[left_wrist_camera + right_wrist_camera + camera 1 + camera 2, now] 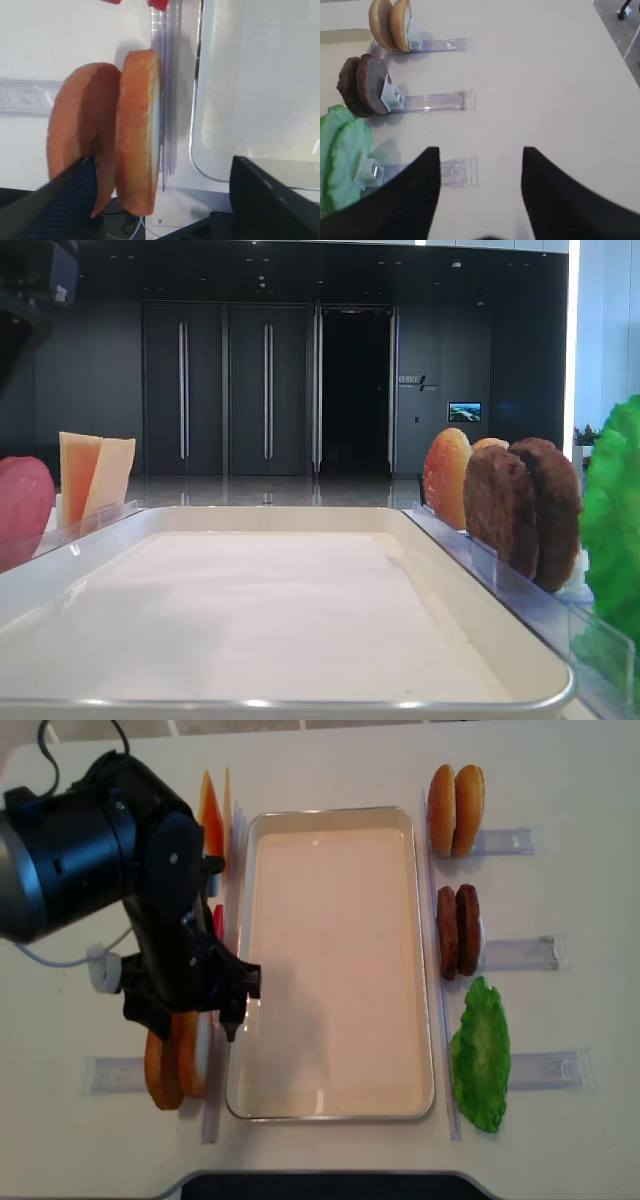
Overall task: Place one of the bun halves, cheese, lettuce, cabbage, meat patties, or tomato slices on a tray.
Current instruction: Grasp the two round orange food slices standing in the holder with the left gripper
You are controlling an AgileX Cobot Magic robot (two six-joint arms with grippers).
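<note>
The cream tray (335,1105) lies mid-table, nothing in it. Left of it stand two bun halves (178,1065) on edge. My left gripper (190,1005) hangs over them, open. In the left wrist view its jaws (162,159) straddle the inner bun half (137,135) without closing on it. Cheese (212,815) and a tomato slice (217,920) stand farther back. On the right are more bun halves (455,810), meat patties (458,930) and lettuce (480,1055). My right gripper (480,150) is open and empty over bare table. The cabbage is out of view.
Clear plastic racks (440,102) hold the food upright on both sides, and a clear strip (167,100) runs along the tray's left rim. The left arm's black body (100,850) covers the table left of the tray. The table's near edge (320,1182) is close.
</note>
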